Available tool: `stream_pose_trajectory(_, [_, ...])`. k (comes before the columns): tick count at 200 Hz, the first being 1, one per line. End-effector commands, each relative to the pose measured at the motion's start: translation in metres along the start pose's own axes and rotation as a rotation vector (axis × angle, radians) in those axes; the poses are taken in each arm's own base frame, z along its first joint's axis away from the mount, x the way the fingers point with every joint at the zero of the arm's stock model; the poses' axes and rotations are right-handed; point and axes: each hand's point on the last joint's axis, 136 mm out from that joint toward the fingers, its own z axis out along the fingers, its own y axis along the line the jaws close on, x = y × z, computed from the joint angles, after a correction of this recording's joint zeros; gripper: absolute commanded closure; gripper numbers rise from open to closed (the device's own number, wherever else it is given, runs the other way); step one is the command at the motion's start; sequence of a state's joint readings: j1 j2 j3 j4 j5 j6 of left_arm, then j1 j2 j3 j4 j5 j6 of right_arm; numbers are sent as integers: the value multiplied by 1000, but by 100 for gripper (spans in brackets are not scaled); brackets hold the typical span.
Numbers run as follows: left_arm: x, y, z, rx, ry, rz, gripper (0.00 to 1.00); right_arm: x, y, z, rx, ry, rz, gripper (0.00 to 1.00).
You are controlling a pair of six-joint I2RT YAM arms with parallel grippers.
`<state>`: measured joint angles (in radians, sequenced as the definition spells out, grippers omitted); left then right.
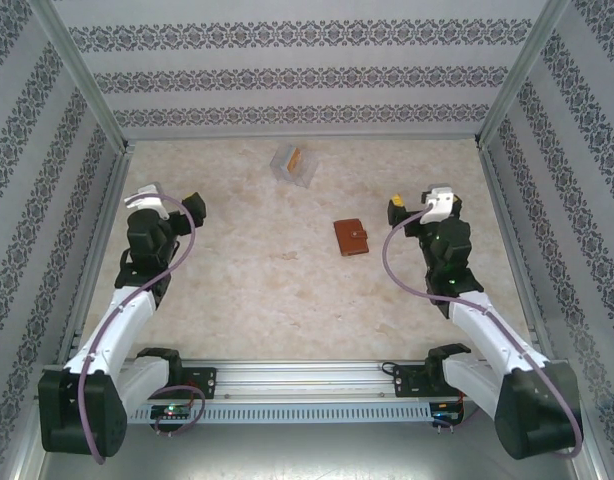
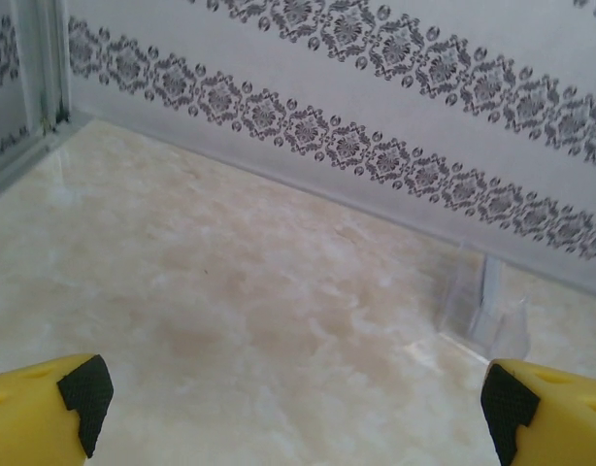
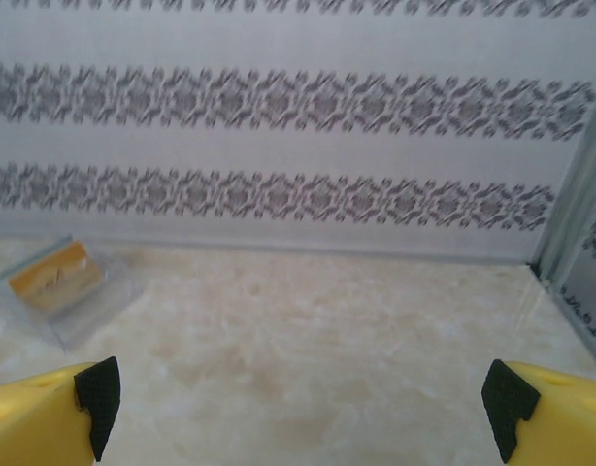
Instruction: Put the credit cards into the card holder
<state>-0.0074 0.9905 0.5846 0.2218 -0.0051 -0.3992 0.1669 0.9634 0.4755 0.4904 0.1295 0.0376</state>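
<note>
Reddish-brown leather card holder (image 1: 351,238) lies flat and shut on the pale marbled counter (image 1: 247,290), a little right of centre, with its snap tab toward the right edge. Credit cards (image 1: 296,160) sit further back, near the foot of the rear wall (image 1: 307,70) and about mid-width, well apart from the holder. They rest inside a clear plastic case (image 1: 290,166), propped at a tilt. An orange-tan face shows plainly through it; paler edges sit beside that, and I cannot tell how many cards there are. From the right wrist, the case (image 3: 70,301) is at far left with the orange card (image 3: 53,275) facing up. From the left wrist it is a faint clear shape (image 2: 482,311) at the wall's foot, its contents unreadable. Left fingers (image 2: 84,393) are spread wide, yellow with black pads, with bare counter between them and nothing held. That arm is at the left side (image 1: 192,206), far from both things. Right fingers (image 3: 99,388) are equally wide apart and empty. The right arm stands just right of the card holder (image 1: 398,208), near it but not touching. Grey floral bands run along all three walls.
</note>
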Motion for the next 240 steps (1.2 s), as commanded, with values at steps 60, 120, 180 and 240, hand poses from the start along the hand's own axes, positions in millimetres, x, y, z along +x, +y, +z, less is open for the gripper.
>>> stream_pose_trajectory(60, [36, -72, 37, 245, 397, -89, 3, 43, -50, -16, 322, 123, 376, 2])
stream_pose_trajectory(120, [62, -131, 106, 434, 493, -28, 27, 67, 24, 9, 35, 313, 406, 2])
stream_pose_trajectory(180, [105, -153, 213, 464, 700, 67, 49, 71, 32, -4, 46, 339, 322, 3])
stream_pose_trajectory(240, [113, -161, 268, 438, 720, 91, 57, 60, 19, -18, 83, 319, 272, 3])
